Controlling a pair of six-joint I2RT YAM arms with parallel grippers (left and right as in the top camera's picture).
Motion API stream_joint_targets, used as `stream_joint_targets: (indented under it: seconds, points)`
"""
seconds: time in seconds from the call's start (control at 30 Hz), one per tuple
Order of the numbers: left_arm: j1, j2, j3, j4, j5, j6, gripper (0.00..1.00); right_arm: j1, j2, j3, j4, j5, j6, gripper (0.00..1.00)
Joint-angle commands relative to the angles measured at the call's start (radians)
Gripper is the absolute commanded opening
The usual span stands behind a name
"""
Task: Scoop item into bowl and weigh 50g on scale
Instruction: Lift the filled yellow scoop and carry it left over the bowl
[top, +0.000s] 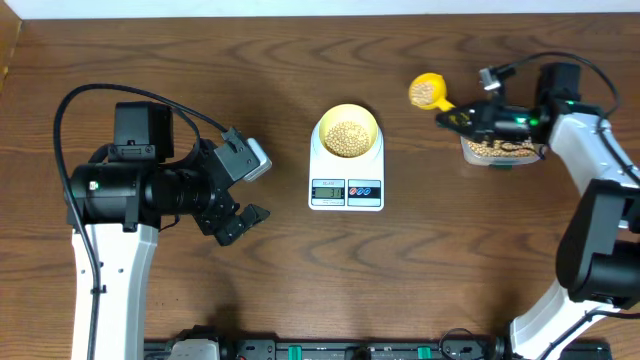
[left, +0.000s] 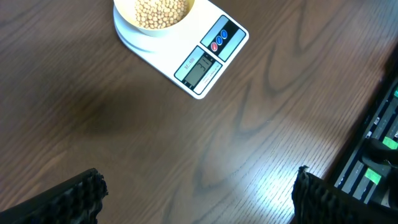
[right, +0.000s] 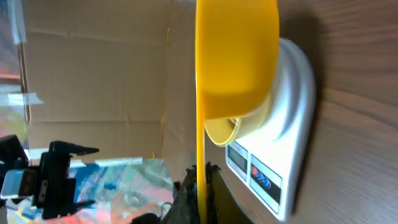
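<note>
The white scale (top: 346, 172) sits mid-counter (top: 150, 60), its display facing the near edge. The pale-yellow bowl (top: 324, 126) rests on its far, rounded end. Tan beans (top: 347, 137) lie in a loose heap in the bowl.

Over on the right, the right tool (top: 458, 118) is clamped on the handle of a bright yellow measuring spoon (top: 428, 91). The spoon's cup carries beans and sits to the right of the bowl, a little farther back, apart from it. Just beside that tool, on its near side, is a clear tub (top: 495, 150) with more beans in it.

On the left, the left tool (left: 198, 198) hangs over bare wood with its fingers spread wide, gripping nothing, well away from the scale.
</note>
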Motion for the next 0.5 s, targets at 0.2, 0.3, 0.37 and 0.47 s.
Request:
stream_joint_targets:
  seconds: [0.2,0.3,0.37,0.47]
  points:
    - [0.0,-0.003,-0.002,-0.003,0.016,0.016,0.98,0.158,0.005,0.003,0.073,0.047,0.083,0.01]
    - [0.0,-0.003,-0.002,-0.003,0.016,0.016,0.98,0.198,0.005,0.003,0.08,0.096,0.083,0.01]
    - [0.0,-0.003,-0.002,-0.003,0.016,0.016,0.98,0.224,0.005,0.004,0.111,0.099,0.083,0.01]
    - [0.0,-0.003,-0.002,-0.003,0.016,0.016,0.98,0.26,0.005,0.019,0.137,0.136,0.082,0.01]
